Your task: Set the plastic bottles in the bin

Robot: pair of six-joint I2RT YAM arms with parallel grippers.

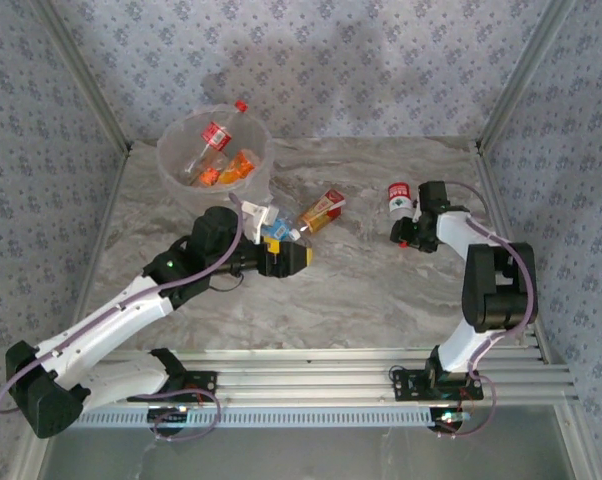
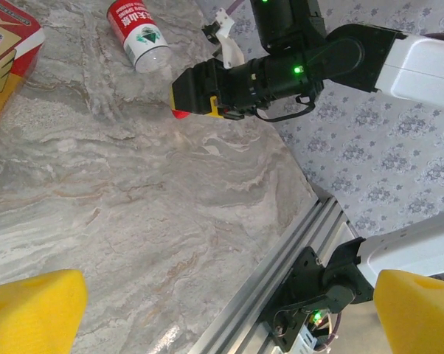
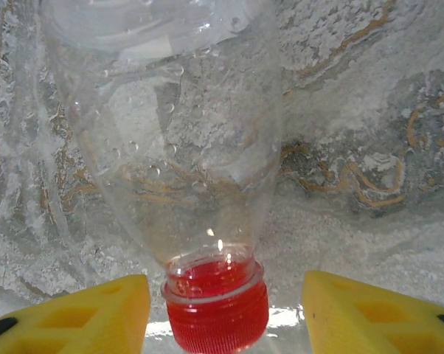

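Right wrist: the clear bottle (image 3: 185, 147) points its red cap between the open right tool (image 3: 226, 313), untouched.

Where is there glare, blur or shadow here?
Right wrist: the clear bottle warps the marble behind it, glare beside its red cap. Left wrist: yellow fingertips look soft. Top external: soft shadow on the wall behind the bin.

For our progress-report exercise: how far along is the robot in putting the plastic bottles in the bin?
Done: a red-labelled bottle and orange ones lie in the bin. In hand: the right gripper straddles the red cap of a clear bottle on the table, jaws not yet touching it. Still to go: that bottle, an orange bottle with a red label, and a blue-and-white one by the open left gripper.
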